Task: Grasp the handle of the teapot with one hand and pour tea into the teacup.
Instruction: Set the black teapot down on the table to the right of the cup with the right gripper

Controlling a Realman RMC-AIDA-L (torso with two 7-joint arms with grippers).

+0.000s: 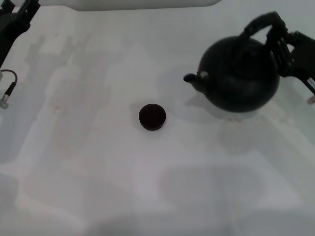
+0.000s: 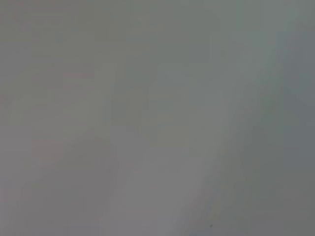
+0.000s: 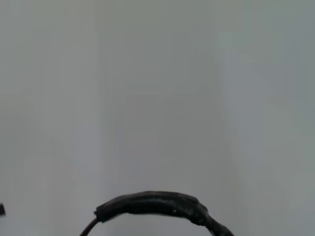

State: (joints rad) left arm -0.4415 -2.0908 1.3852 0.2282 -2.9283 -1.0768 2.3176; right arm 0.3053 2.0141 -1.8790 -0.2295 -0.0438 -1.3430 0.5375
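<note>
The right gripper [image 1: 281, 46] seems to hold the thick black arched handle [image 1: 258, 23] of the big round black teapot [image 1: 239, 73], so set it down near the tiny dark teacup [image 1: 152, 116] on the white table [image 1: 98, 172].

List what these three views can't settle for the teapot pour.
- Right claw grip on the handle: head view shows black on black, so closure is unreadable; right wrist view shows only a handle arc, no fingers.
- Left claw: cut off by the head view's edge; left wrist view shows only blank surface.
- Teacup contents: too dark to tell.
- Teapot lid: indistinct.
</note>
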